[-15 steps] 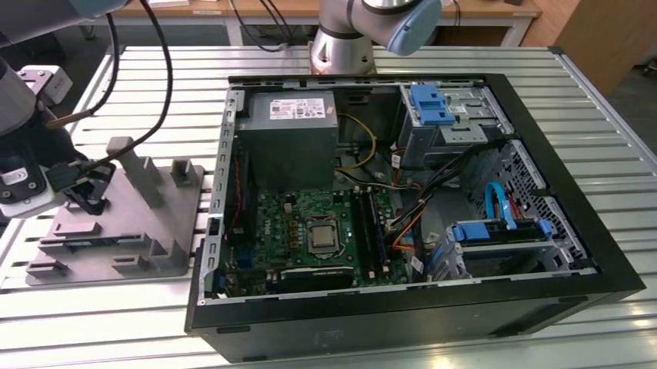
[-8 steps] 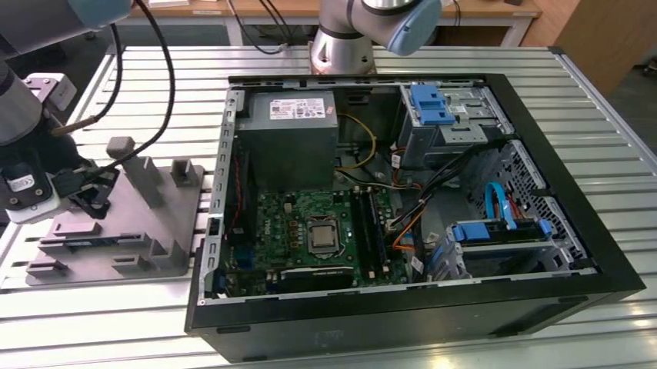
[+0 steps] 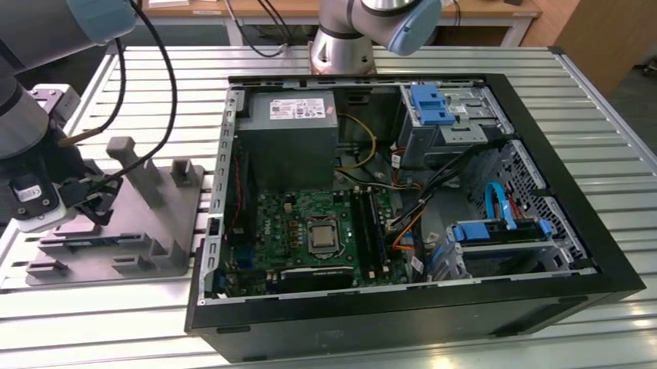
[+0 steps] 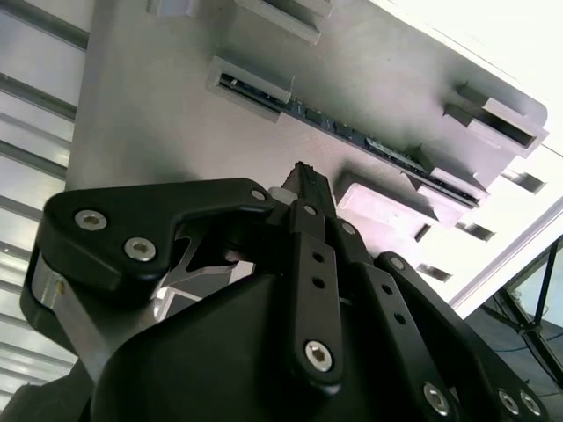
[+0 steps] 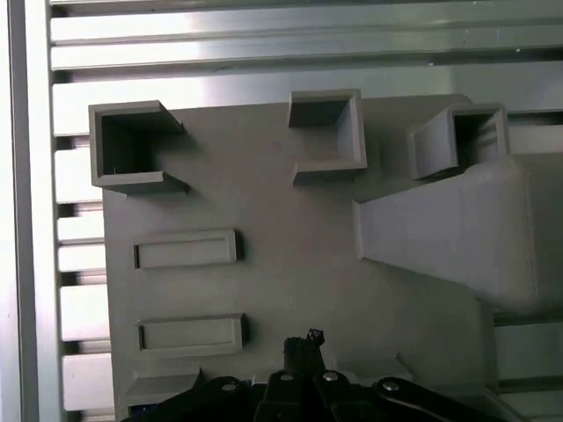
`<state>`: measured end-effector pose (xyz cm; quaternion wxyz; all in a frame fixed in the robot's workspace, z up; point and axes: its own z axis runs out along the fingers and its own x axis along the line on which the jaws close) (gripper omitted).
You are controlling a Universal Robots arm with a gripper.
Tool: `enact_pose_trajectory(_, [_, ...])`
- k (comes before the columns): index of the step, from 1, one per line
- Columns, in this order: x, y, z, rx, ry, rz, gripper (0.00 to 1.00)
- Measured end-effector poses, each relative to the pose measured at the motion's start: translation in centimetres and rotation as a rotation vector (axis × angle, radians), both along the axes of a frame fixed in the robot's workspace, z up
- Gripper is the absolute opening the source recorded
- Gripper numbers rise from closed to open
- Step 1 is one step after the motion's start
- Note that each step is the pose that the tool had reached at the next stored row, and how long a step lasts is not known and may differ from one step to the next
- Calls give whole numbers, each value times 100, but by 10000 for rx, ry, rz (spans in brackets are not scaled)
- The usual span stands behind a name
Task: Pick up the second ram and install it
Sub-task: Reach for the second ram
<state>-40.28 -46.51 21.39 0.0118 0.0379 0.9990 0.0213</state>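
Gray plastic makes up the tray [image 3: 154, 231] that sits on my metal table [image 3: 575, 69], at the exterior view's left. The open PC [image 3: 575, 269] sits just beside it, at that view's right, with its green board [image 3: 298, 231] in plain sight.

My gripper [image 3: 95, 201] hangs low over the tray's left side. In both wrist views I see its black fingers pressed together into one thin tip [image 4: 303, 176] [image 5: 303, 341], with nothing between them.

The ram [image 4: 347, 132] lies on its edge in the tray [image 4: 176, 132]. It looks like a slim dark strip, and each end sits in a small gray holder. In the second wrist view the tip is near the ram but not touching it. In the first wrist view the tip is over the flat gray tray [image 5: 290, 255].
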Motion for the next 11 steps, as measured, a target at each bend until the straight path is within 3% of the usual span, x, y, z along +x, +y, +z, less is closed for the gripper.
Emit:
enact_pose_trajectory(1, [-1, 0, -1, -16, 0, 1, 10])
enact_pose_trajectory(4, [-4, 0, -2, -186, -1, 0, 10])
enact_pose_trajectory(8, [-56, 0, -4, -202, -2, 72, 10])
enact_pose_trajectory(11, [-69, 0, -3, -352, -3, 232, 10])
